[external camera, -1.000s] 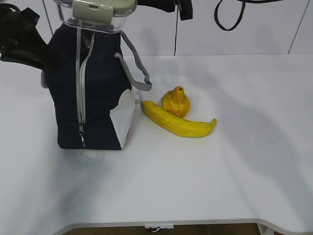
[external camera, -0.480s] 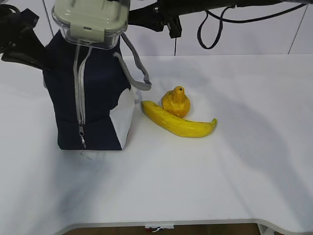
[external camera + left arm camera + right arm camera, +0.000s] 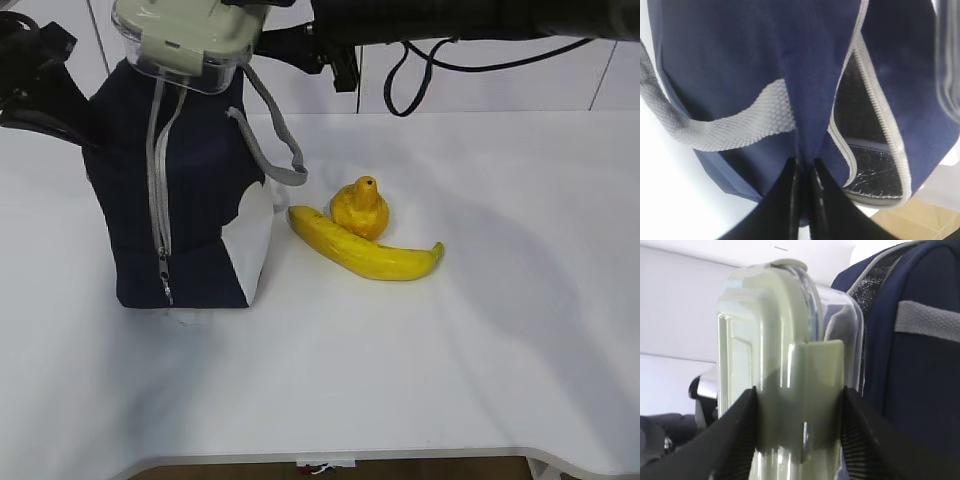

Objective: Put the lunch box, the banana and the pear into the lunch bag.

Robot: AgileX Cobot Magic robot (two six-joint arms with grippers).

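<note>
At the far-left part of the white table (image 3: 420, 380) stands the lunch bag (image 3: 190, 200), upright, its grey zipper band parted at the top. Through that opening the left wrist view shows a silvery lining and a bare floor; as far as this narrow glimpse reaches, I see nothing inside, though most of the interior is hidden.

Right at the bag's mouth sits the lunch box (image 3: 190, 40), tilted, its clear lower edge against the rim at about 12 o'clock of the bag. It has not gone inside. The right gripper (image 3: 799, 430) is clamped on it: in the right wrist view both black fingers (image 3: 735, 440) press the sage-green clip from either side, with the box rising toward 12 o'clock from the jaws and the bag's navy wall at 3 o'clock.

The left gripper (image 3: 804, 175) is pinched shut on a fold of the bag's navy fabric, just beside the grey strap (image 3: 730, 125), which runs off toward 9 o'clock from the fingertips.

The pear (image 3: 360, 207) stands on the table at roughly 3 o'clock of the bag, near it. The banana (image 3: 362, 247) lies just in front, touching the pear's base, its dark tip pointing toward 3 o'clock. Both are well apart from either gripper.
</note>
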